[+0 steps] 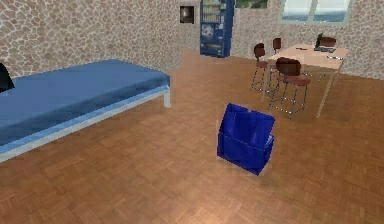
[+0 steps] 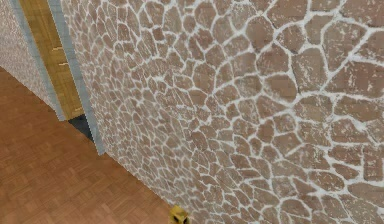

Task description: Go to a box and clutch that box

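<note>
Ahead, we see the box standing on the floor just right of the forward view's middle, well apart from the bed, so we judge we must close in and turn our arm side toward it; the jaws' state we cannot tell.

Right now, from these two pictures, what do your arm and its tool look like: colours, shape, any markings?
Their colours, shape and markings can't be told from these pictures. The forward view looks toward a blue box, a bed and a table; the arm side view faces a stone-patterned wall and a wooden door.
</note>
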Motion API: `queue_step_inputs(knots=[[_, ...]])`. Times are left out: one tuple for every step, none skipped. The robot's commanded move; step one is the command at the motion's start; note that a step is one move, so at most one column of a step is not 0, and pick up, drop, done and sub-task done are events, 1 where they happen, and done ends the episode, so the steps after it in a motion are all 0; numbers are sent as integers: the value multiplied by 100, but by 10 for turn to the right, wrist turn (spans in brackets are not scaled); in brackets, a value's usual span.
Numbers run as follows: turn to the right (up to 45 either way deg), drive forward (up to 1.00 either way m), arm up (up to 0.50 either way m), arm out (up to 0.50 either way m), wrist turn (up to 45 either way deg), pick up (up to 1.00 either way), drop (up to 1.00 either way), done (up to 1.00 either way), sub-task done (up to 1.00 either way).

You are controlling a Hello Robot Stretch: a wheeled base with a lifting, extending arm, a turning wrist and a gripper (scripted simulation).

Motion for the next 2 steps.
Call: queue_step_inputs(knots=[[0,0,8,0,0,0,0,0,0],[0,0,0,48,0,0,0,0,0]])
